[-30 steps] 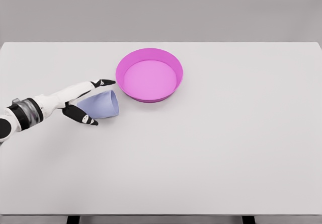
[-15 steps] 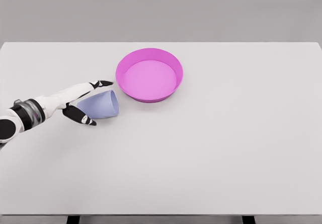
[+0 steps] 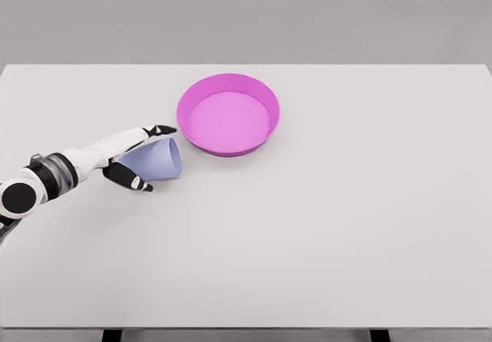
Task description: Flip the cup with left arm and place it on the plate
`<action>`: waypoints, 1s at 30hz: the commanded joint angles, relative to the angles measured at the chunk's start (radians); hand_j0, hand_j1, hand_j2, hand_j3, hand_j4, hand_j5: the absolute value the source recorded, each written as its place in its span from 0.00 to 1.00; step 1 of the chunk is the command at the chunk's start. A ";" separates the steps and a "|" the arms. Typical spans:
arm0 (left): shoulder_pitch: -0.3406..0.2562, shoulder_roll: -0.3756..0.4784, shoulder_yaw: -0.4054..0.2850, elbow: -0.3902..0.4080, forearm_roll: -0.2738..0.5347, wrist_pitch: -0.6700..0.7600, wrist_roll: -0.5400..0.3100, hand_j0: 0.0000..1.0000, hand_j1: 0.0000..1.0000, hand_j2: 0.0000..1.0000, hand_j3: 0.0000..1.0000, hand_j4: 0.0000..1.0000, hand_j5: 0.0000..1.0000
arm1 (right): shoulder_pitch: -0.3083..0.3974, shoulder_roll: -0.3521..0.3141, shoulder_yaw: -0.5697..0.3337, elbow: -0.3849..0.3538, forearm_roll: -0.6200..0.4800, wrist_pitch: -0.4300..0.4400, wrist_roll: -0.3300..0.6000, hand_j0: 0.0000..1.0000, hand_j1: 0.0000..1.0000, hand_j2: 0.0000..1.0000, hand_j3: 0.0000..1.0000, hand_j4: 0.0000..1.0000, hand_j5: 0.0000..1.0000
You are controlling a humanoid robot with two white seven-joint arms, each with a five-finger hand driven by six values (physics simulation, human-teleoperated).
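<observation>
A pale blue cup point(image 3: 156, 160) lies on its side on the white table, mouth pointing right toward the pink plate point(image 3: 228, 114). My left hand point(image 3: 157, 158) comes in from the lower left and straddles the cup's narrow end. Its fingers point(image 3: 157, 131) stretch along the cup's upper side and its thumb point(image 3: 132, 178) sits under the lower side. The hand is open around the cup and has no firm grip on it. The cup rests on the table, a short gap left of the plate's rim. The right arm is out of view.
The white table point(image 3: 346, 219) spreads wide to the right and front of the plate. Its far edge runs just behind the plate, with a grey wall beyond.
My left hand has crept a little right and down along the cup, and the thumb now sits closer to the cup's underside. The cup and plate have not moved.
</observation>
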 commanded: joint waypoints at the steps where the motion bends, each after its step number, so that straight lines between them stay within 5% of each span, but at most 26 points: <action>1: 0.002 -0.001 0.000 0.000 0.000 0.001 0.000 0.84 0.84 0.84 0.84 0.84 0.84 | -0.002 0.000 0.000 0.000 0.000 0.000 0.000 1.00 1.00 1.00 1.00 1.00 1.00; 13: 0.009 -0.001 0.006 0.000 0.011 -0.004 -0.014 0.74 0.74 0.74 0.74 0.74 0.74 | -0.002 0.000 0.000 0.000 0.000 0.000 0.000 1.00 1.00 1.00 1.00 1.00 1.00; 30: 0.017 0.010 0.158 0.001 0.313 -0.278 0.032 0.60 0.60 0.60 0.60 0.60 0.60 | -0.002 0.000 0.000 0.000 0.000 0.000 0.000 1.00 1.00 1.00 1.00 1.00 1.00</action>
